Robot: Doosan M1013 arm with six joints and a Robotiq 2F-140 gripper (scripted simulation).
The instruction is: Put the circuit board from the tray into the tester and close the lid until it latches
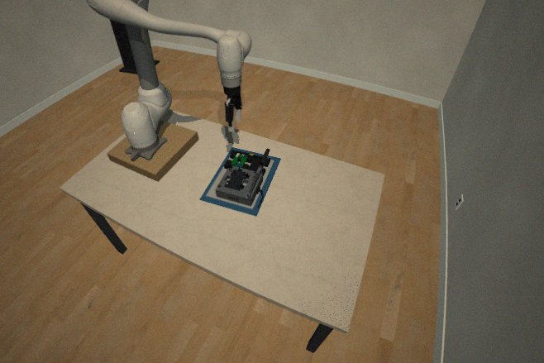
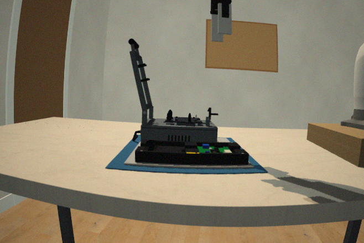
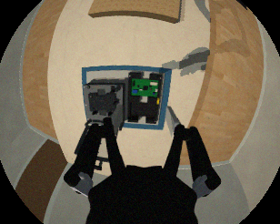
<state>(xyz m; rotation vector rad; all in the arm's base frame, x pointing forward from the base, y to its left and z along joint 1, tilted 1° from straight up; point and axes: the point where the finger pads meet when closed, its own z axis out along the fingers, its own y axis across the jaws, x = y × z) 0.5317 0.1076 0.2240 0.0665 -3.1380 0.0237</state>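
Observation:
The green circuit board [image 2: 212, 149] lies face up in the black tray [image 2: 191, 154], in the pocket nearer the arm's base; it also shows in the wrist view [image 3: 144, 88] and in the top view [image 1: 239, 159]. The grey tester [image 2: 178, 130] stands behind the tray with its lid [image 2: 141, 82] raised almost upright; it also shows in the top view [image 1: 239, 185]. The latch hook [image 2: 209, 114] stands on the tester's edge opposite the hinge. My gripper [image 2: 221, 32] hangs high above the tray, open and empty, fingers pointing down; it also shows in the wrist view [image 3: 140, 123].
Tray and tester sit on a blue mat [image 1: 240, 180] on the table. The arm's wooden base block [image 1: 152, 150] stands at the table's far left corner. A brown board [image 2: 241, 46] hangs on the wall behind.

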